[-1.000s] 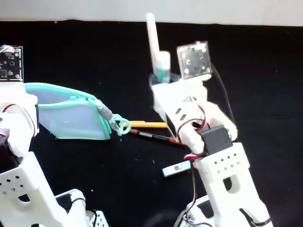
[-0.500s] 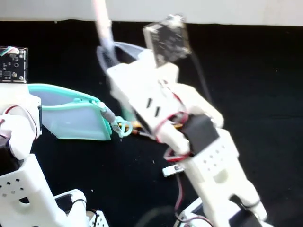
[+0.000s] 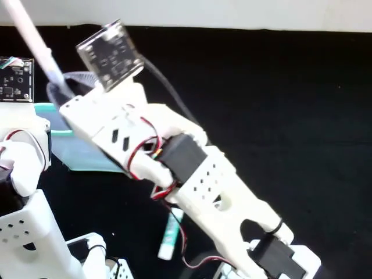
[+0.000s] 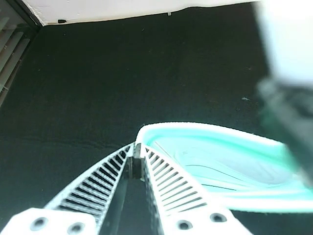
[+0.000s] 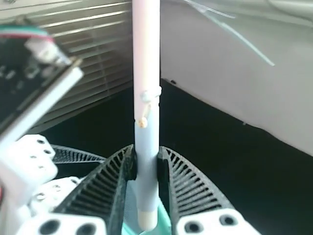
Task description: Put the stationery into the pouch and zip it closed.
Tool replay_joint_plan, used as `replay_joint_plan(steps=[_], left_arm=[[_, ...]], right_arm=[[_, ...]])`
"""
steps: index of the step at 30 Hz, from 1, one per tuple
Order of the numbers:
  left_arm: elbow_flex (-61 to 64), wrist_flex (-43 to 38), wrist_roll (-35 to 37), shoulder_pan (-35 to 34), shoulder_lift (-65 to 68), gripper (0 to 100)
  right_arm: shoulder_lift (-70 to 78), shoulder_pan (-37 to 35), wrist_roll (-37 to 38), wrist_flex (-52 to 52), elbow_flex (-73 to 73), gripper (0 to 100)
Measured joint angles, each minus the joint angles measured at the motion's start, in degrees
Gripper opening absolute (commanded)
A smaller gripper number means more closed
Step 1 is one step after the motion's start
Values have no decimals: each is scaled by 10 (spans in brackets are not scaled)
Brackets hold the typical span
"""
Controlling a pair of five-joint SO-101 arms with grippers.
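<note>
High view: the right arm (image 3: 192, 174) runs slantwise over the black table (image 3: 290, 116) from the near right to the far left. The right gripper (image 3: 58, 87) is at its far end, clenched on the lower part of a white pen (image 3: 32, 38), which slants up and away from the jaws. The teal pouch (image 3: 81, 154) lies on the table at the left, partly covered by the right arm, with the gripper and pen above its far edge. The left arm (image 3: 26, 226) stands at the near left, just beside the pouch. A small white-and-teal item (image 3: 170, 235) lies on the table below the right arm, near the front edge. Left wrist view: the left gripper (image 4: 137, 152) is clamped shut on the rim of the pouch (image 4: 220, 161) at one end; both ribbed fingers (image 4: 166, 183) meet at the teal edge. The pouch mouth gapes open beyond the fingertips and its pale inside is exposed. A blurred part of the right arm (image 4: 288, 73) hangs over the other end of the pouch. Right wrist view: the right gripper (image 5: 145, 159) grasps the white pen (image 5: 146, 73) between its ribbed fingers (image 5: 105, 181); the pen stands upright in the jaws, with the long part above the fingertips and the short end below. A strip of teal shows below the pen's lower end
</note>
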Motion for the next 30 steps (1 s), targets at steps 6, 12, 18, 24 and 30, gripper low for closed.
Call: replay_joint_plan(steps=[6, 12, 18, 24, 30], left_arm=[[0, 0, 0, 0, 0, 7], [0, 2, 0, 0, 0, 7], [0, 2, 0, 0, 0, 7], [0, 2, 0, 0, 0, 7], [0, 2, 0, 0, 0, 7]], right_arm=[[37, -14, -2, 0, -3, 9], [64, -17, -3, 0, -3, 9], [79, -17, -3, -2, -3, 9], [79, -17, -3, -2, -3, 12], [79, -17, -3, 4, -3, 14]])
